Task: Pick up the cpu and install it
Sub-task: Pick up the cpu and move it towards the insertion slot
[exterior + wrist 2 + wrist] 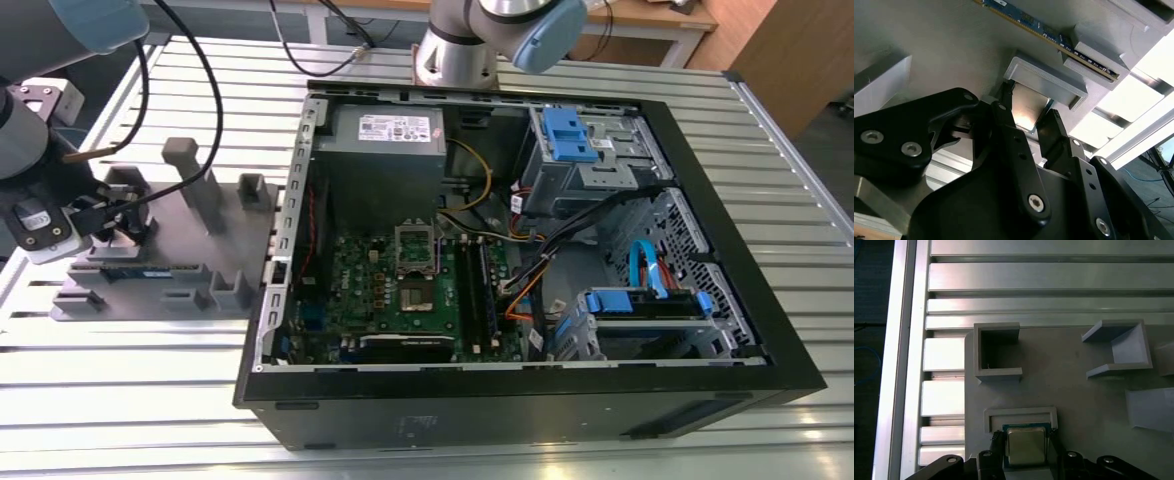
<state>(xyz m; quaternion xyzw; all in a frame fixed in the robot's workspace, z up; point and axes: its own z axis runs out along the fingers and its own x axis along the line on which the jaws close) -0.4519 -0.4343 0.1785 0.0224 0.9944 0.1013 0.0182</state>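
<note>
The arm comes in from ten o'clock in the exterior view, its wrist bent down over the grey tray. The tray lies on the slatted aluminium tabletop, at nine o'clock from the open computer case. The hand sits low among the tray's upright posts, toward the tray's nine o'clock side.

The exterior view takes in the case's inside: the green motherboard with its metal socket frame near the middle, well apart from the hand, and the arm's base at twelve o'clock from the case. Both wrist views look down the hand's black fingers, which stand one on each side of the cpu and press against its opposite edges, so the hand is clamped on it. In the second wrist view a long memory stick stands on edge in the tray just beyond the cpu. The first wrist view adds a square open pocket and a U-shaped bracket moulded on the tray, with the tabletop's slats past them.

The cpu is a small flat square with a shiny silver lid, rounded at the corners, and a thin green rim. It lies flat in a shallow nest on the tray, one edge against a raised grey lip, and its lid catches a bright reflection in the second wrist view
</note>
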